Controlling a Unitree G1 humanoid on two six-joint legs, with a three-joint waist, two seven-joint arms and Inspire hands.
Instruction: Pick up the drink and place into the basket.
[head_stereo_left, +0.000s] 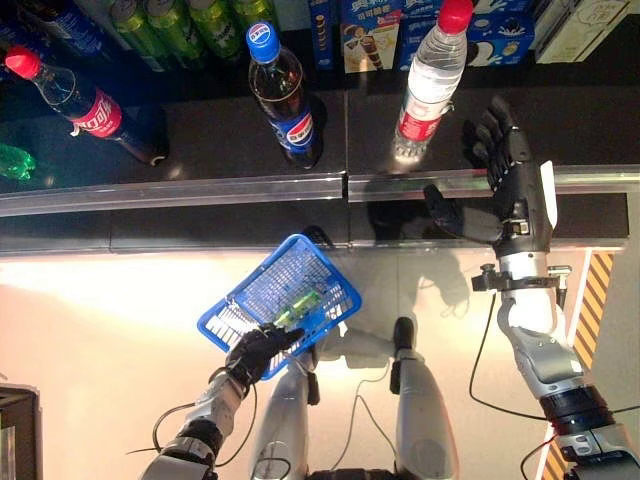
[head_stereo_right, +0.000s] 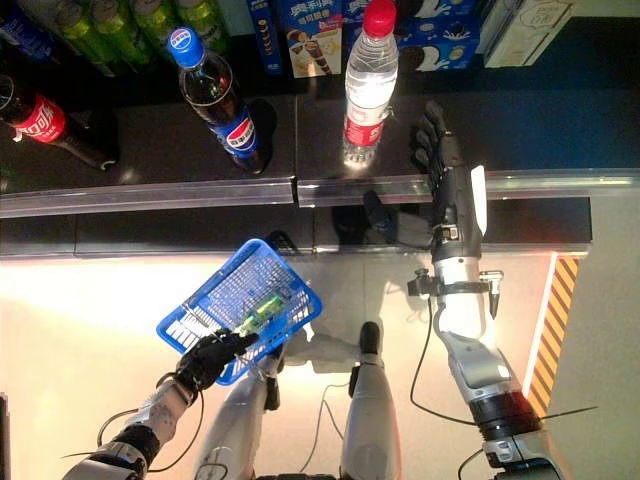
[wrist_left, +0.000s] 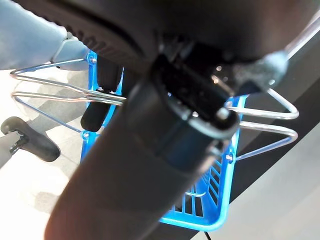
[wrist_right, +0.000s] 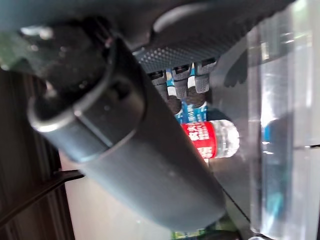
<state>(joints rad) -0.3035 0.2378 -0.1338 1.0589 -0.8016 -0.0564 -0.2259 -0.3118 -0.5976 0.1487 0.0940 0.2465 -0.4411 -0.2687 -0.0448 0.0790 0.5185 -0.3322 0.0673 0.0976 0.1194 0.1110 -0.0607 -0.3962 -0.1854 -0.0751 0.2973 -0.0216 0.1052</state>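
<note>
A clear water bottle (head_stereo_left: 430, 85) with a red cap and red label stands upright on the dark shelf (head_stereo_left: 300, 187). My right hand (head_stereo_left: 505, 190) is open just to its right, fingers straight and thumb spread toward the bottle, not touching it. In the right wrist view the bottle (wrist_right: 210, 140) shows past the fingertips. Low in front of me, my left hand (head_stereo_left: 258, 350) is shut on the wire handle of a blue basket (head_stereo_left: 262, 285). A small green item (head_stereo_left: 297, 305) lies in the basket. The left wrist view shows the basket (wrist_left: 205, 215) hanging from its handles.
A blue-capped cola bottle (head_stereo_left: 285, 100) stands left of the water bottle, and a red-capped cola bottle (head_stereo_left: 85, 105) further left. Green cans (head_stereo_left: 180, 25) and snack boxes (head_stereo_left: 370, 30) line the back. A yellow-black striped strip (head_stereo_left: 590, 290) marks the floor at right.
</note>
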